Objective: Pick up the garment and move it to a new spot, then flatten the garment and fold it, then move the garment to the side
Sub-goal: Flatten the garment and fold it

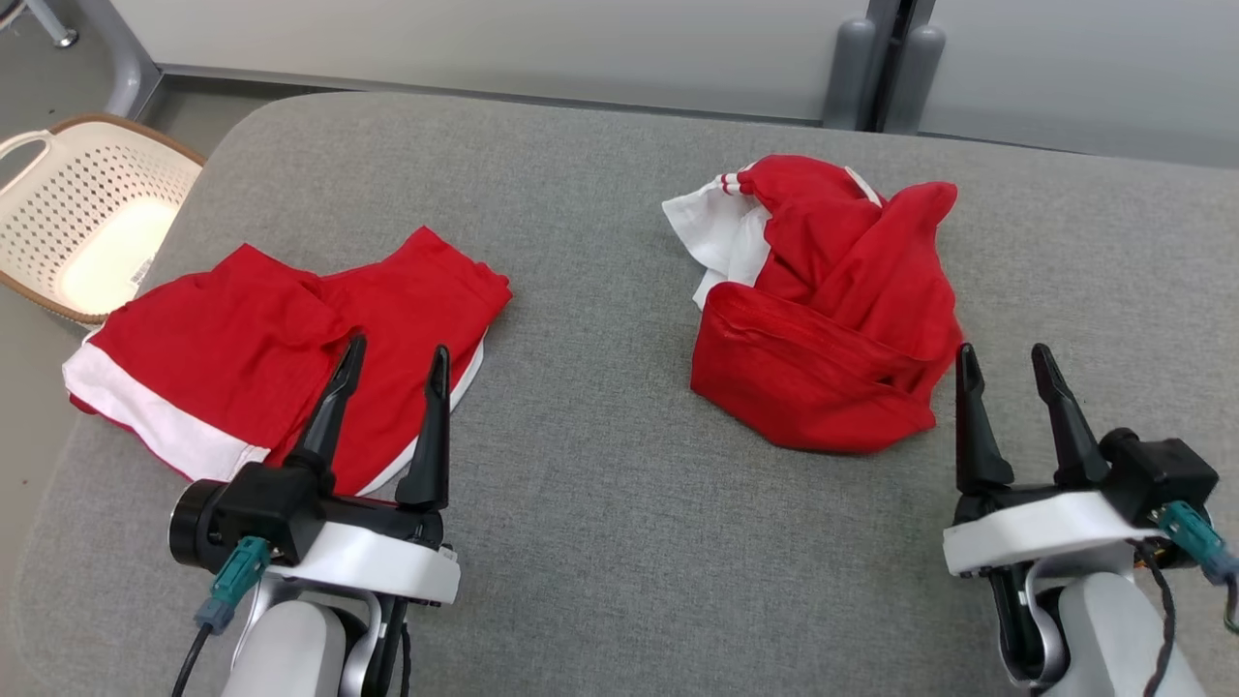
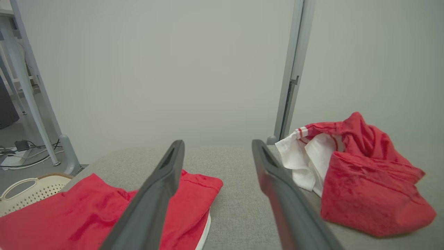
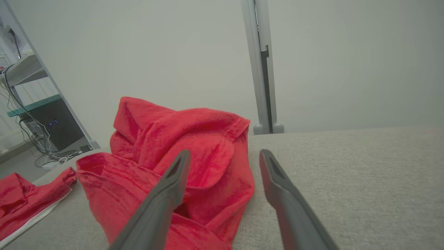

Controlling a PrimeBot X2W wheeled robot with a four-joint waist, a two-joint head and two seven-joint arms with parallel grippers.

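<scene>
A crumpled red garment (image 1: 832, 319) with white parts lies bunched up on the right half of the grey padded table (image 1: 600, 465). My right gripper (image 1: 1003, 348) stands open just off the bunch's near right edge, nothing between its fingers. In the right wrist view the red bunch (image 3: 156, 132) sits ahead and left of the open right gripper (image 3: 225, 151). My left gripper (image 1: 398, 345) is open too, hovering over the near edge of a second red garment (image 1: 242, 358). The left wrist view has the crumpled garment (image 2: 364, 187) to the right of the left gripper (image 2: 218, 142).
The second red garment, with a white band, lies fairly flat near the table's left edge. A cream perforated basket (image 1: 87, 213) stands on the floor beyond the left edge. A grey wall panel and post (image 1: 886, 68) rise behind the table.
</scene>
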